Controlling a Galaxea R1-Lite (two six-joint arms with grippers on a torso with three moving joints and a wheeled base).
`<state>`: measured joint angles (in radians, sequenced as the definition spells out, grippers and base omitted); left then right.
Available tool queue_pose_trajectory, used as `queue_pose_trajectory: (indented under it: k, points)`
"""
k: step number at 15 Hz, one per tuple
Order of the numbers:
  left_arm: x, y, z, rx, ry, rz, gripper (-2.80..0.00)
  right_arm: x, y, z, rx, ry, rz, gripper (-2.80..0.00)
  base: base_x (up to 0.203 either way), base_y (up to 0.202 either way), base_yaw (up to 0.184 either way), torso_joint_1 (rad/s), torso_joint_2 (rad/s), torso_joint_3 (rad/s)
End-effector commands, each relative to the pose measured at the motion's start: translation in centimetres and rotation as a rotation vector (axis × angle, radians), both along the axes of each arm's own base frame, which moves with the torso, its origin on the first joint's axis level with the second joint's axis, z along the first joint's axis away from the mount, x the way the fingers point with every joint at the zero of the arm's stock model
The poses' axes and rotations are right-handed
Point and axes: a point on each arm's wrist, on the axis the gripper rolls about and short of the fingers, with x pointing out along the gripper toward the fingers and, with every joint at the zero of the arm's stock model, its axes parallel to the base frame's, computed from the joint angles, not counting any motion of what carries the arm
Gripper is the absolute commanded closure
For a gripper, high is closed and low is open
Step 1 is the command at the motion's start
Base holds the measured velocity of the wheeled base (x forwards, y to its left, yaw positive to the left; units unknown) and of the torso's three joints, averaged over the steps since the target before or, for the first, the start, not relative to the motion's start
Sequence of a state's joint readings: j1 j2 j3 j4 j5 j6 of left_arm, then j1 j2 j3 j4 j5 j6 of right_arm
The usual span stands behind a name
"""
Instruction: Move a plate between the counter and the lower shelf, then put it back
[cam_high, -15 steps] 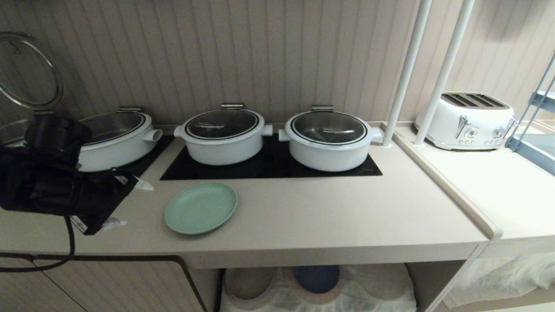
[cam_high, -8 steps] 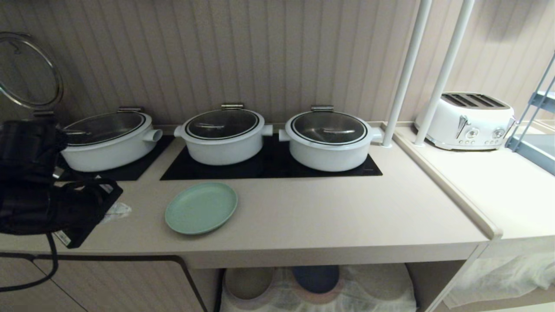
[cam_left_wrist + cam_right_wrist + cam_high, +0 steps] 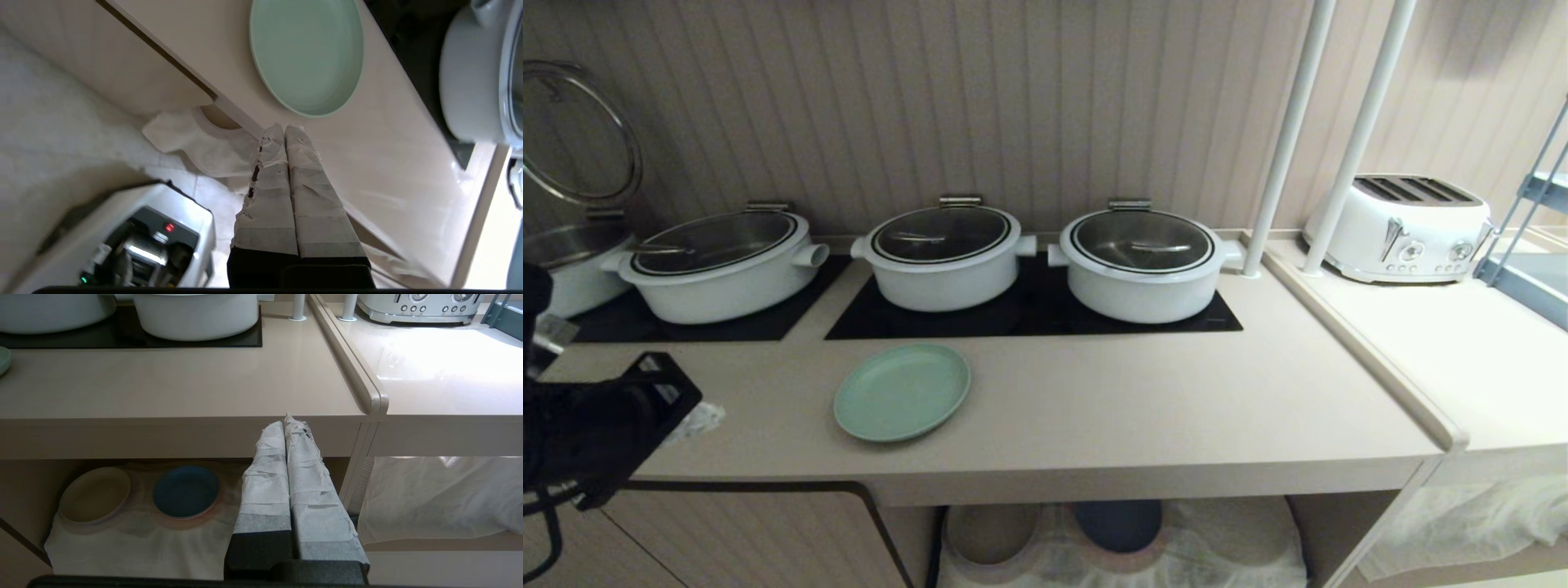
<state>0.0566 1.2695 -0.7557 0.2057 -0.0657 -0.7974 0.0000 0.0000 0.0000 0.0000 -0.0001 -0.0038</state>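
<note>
**Pincers Shut, Plate on the Counter**

Left gripper [image 3: 284, 130] has its two tape-wrapped fingers [image 3: 267, 192] pressed flat together with nothing between them. In the head view its black arm shows at about 8 o'clock, off the counter's left front corner, well apart from the plate. From its own wrist camera the fingertips point toward the counter's front edge, with the plate just past them and not touched.

Right gripper [image 3: 287, 421] is likewise closed, finger against finger, empty. It hangs in front of the counter's thick front edge, low, with the open cubby behind it.

The plate [image 3: 902, 392], pale mint green, lies flat on the counter [image 3: 1143, 408], at about 7 o'clock from the middle white pot [image 3: 943, 257] and just in front of the black hob panel [image 3: 1033, 314]. Nothing rests on it.

The lower shelf [image 3: 135, 539] sits under the counter, its floor covered by a thin white cloth. On that cloth lie an off-white plate [image 3: 95, 495] and a blue plate [image 3: 186, 491], side by side, close but apart.

Three more white pots stand on the hob panels: two [image 3: 719, 265] at 9 o'clock from the middle pot, one [image 3: 1143, 261] at 3 o'clock. A white toaster [image 3: 1401, 227] stands on the paler top far out at 3 o'clock, beyond two white poles [image 3: 1294, 131].
</note>
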Motion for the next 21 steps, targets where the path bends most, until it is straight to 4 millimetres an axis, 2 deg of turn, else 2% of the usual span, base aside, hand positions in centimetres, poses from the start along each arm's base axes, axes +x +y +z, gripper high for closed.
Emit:
queue_pose_trajectory:
  k: [1, 4, 8, 11, 16, 21]
  points:
    - [-2.2, -0.1, 1.1, 0.028, -0.078, -0.017, 0.00, 0.0, 0.0, 0.0, -0.001, 0.000, 0.000, 0.00, 0.000, 0.000, 0.000, 0.000, 0.00, 0.000]
    - [-3.8, -0.2, 2.0, 0.119, -0.144, -0.069, 0.00, 0.0, 0.0, 0.0, -0.001, 0.000, 0.000, 0.00, 0.000, 0.000, 0.000, 0.000, 0.00, 0.000]
    - [-6.6, -0.3, 1.2, 0.317, -0.170, -0.167, 0.00, 0.0, 0.0, 0.0, -0.001, 0.000, 0.000, 0.00, 0.000, 0.000, 0.000, 0.000, 0.00, 0.000]
    - [-9.4, -0.4, 0.7, 0.435, -0.234, -0.230, 0.00, 0.0, 0.0, 0.0, -0.001, 0.000, 0.000, 0.00, 0.000, 0.000, 0.000, 0.000, 0.00, 0.000]
    - [-15.3, -0.8, -2.4, 0.531, -0.364, -0.248, 0.00, 0.0, 0.0, 0.0, -0.001, 0.001, 0.000, 0.00, 0.000, 0.000, 0.000, 0.000, 0.00, 0.000]
    - [-19.4, -1.0, -6.3, 0.559, -0.476, -0.227, 0.00, 0.0, 0.0, 0.0, -0.001, 0.000, 0.000, 0.00, 0.000, 0.000, 0.000, 0.000, 0.00, 0.000]
